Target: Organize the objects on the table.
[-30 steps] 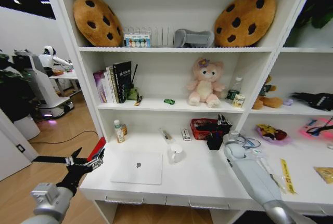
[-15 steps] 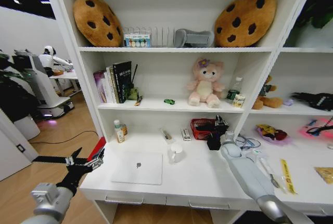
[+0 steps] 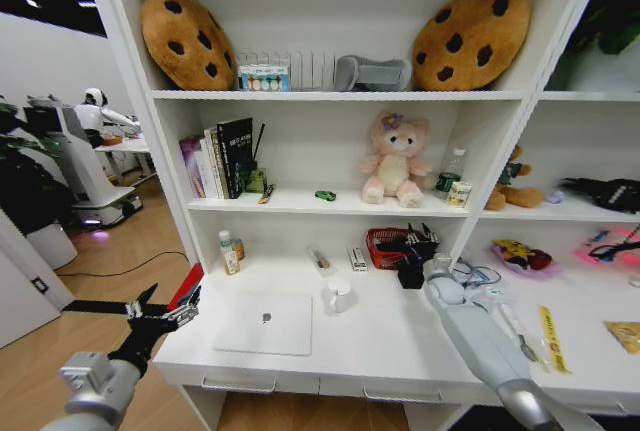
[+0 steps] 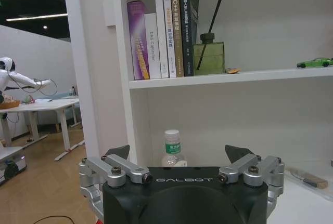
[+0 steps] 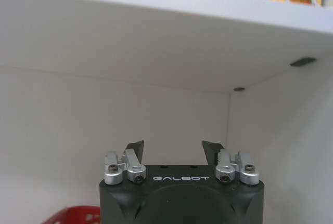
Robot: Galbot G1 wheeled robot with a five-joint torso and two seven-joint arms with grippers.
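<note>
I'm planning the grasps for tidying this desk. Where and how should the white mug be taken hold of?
Probably by the body, from above or from the front. The mug stands upright on the table, apart from the laptop, so its round wall is free for fingers on opposite sides. Its handle seems to point left, towards the laptop, but looks too slim to pinch.

From the head we look down on the table (image 3: pixel 380 336) and shelves, while our left wrist camera faces the books (image 4: pixel 162 31) from low beside it, and our right wrist camera sits close under the shelf board (image 5: pixel 156 31) by the red basket (image 5: pixel 78 215).
</note>
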